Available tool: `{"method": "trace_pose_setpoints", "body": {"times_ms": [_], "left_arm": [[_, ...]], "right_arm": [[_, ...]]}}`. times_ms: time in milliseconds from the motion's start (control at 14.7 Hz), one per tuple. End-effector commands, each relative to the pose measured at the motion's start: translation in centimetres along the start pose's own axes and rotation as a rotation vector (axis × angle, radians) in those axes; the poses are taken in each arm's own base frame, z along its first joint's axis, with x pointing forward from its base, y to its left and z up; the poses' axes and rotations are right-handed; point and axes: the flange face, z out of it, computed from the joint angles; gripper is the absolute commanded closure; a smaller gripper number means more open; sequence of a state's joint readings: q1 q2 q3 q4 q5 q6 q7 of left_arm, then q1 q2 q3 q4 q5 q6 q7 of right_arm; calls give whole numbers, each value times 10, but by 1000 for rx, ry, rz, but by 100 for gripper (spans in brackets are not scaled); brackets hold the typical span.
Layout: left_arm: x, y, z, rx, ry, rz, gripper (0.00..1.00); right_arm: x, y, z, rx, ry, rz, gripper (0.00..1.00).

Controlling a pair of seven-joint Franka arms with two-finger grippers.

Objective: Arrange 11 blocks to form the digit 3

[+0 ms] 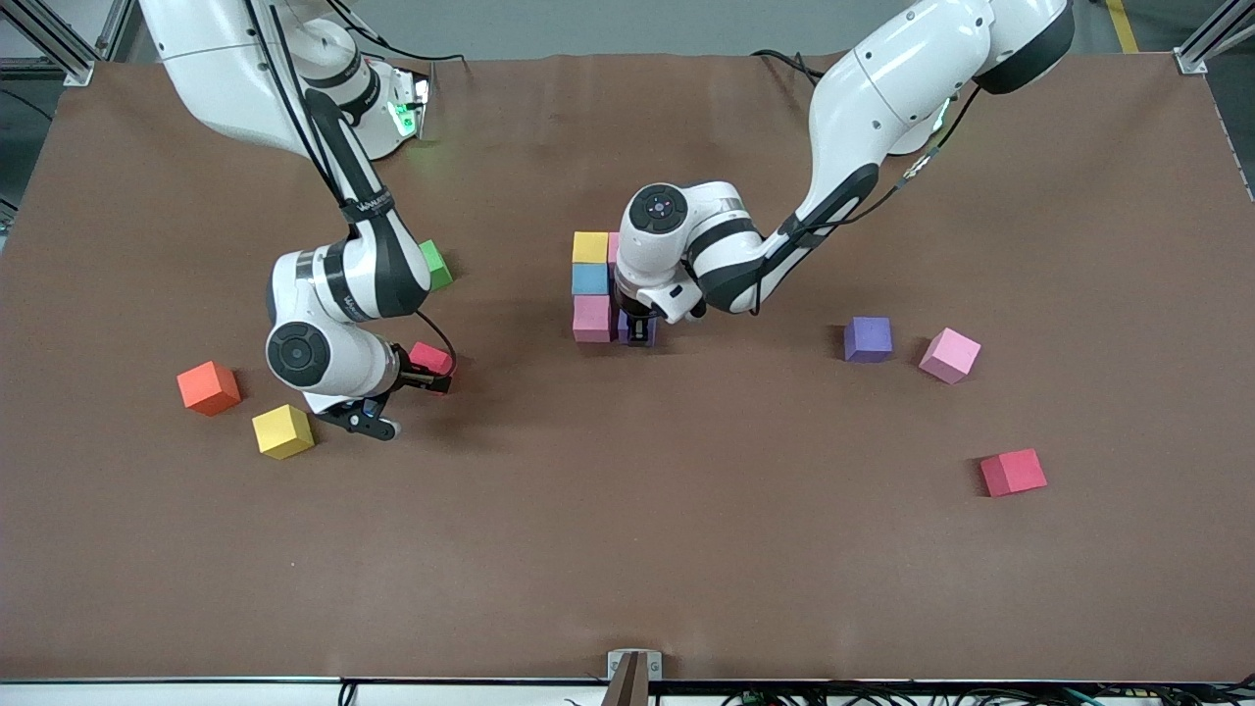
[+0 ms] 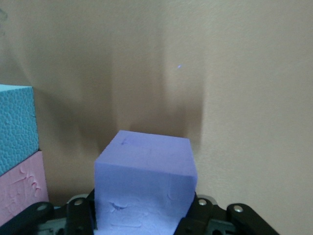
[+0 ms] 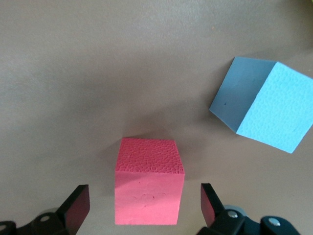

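Blocks: I see a started column mid-worktop of a yellow block, a blue block and a pink block, touching. My left gripper is down beside the pink one, fingers closed on a purple block. My right gripper is low toward the right arm's end, fingers spread wide either side of a red block, not touching it. A second blue block lies near it.

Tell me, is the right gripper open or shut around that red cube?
Open. The right gripper has its fingers spread on either side of the red cube, with gaps showing.
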State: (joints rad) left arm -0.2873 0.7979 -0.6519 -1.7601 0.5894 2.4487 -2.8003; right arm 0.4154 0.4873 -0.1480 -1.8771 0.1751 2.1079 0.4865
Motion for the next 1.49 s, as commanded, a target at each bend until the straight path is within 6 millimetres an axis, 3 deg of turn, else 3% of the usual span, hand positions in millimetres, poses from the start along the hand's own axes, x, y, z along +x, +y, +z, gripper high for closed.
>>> {"method": "trace_pose_setpoints", "body": {"times_ms": [0,204,543,1019,1155,1222,1290,1426], "left_arm": [[-9,-7,1,-20,-7,-219,74],[-11,-9,1,-19,-9,-254,73],[-16,-1,-1,-22,-25,-315,71],[-27,-10,5,-11,-29,-307,67],[-26,-10,5,-11,-27,-305,48],[-26,-11,6,-10,-27,-304,30],[-27,-12,7,-12,-25,-294,0],[-27,-11,7,-15,-23,-286,0]], "right_arm": [[-13,10,4,19,-10,19,0],[-16,13,20,28,4,27,0],[-22,7,25,46,-19,35,1],[-24,5,29,48,-26,37,14],[-24,5,30,45,-29,37,30],[-24,5,30,45,-31,37,37],[-24,5,31,43,-32,35,44],[-24,5,30,42,-33,33,56]]}}
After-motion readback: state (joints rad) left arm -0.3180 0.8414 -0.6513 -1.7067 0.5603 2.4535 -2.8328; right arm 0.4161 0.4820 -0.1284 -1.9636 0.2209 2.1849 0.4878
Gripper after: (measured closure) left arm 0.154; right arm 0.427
